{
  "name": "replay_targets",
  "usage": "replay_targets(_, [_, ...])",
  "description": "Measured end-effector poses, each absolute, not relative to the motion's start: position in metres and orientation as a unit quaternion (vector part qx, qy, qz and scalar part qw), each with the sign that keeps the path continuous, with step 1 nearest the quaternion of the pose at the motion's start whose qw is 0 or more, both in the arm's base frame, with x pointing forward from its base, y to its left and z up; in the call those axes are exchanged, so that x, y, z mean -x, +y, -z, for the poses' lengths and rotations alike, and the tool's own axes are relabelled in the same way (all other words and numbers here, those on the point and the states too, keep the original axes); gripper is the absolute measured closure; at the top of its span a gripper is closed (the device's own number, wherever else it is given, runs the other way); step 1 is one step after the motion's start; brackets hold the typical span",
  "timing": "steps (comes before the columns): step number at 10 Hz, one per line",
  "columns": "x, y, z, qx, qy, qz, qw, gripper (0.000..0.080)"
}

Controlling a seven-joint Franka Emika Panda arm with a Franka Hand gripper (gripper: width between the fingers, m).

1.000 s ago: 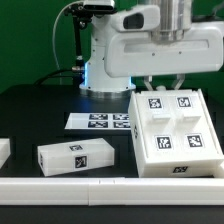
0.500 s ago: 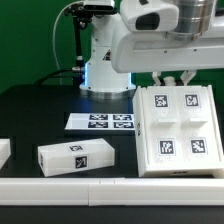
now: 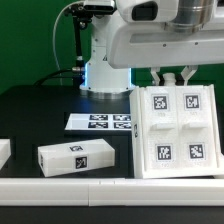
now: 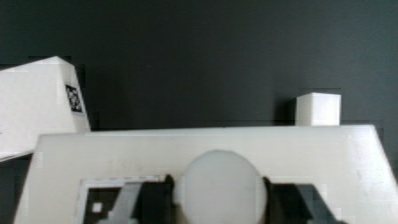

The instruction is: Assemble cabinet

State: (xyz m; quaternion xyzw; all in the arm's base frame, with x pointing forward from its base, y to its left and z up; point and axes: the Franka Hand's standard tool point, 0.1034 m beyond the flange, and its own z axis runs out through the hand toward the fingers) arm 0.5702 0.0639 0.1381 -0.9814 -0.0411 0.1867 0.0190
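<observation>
Since the cabinet [image 3: 178, 128] sits tipped up by the worktop's [image 3: 40, 115] near edge, toward the exterior view's right corner, the gripper [image 3: 172, 76] at its far rim should move slowly. Whether its fingers [image 3: 160, 76] clench that rim cannot be told.

Bright even light glares on the cabinet [image 3: 178, 130]; wrist view soft (near parts blurred).
</observation>
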Motion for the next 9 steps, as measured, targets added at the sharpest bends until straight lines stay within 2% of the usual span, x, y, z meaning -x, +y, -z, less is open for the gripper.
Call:
replay_targets(2, [-0.569,0.066,-0.139,0.979,-0.025,-0.201,0.016,0.0579])
replay_targets(9, [-0.617,0.069,-0.140,0.982,-0.021,-0.188,0.011,0.0579])
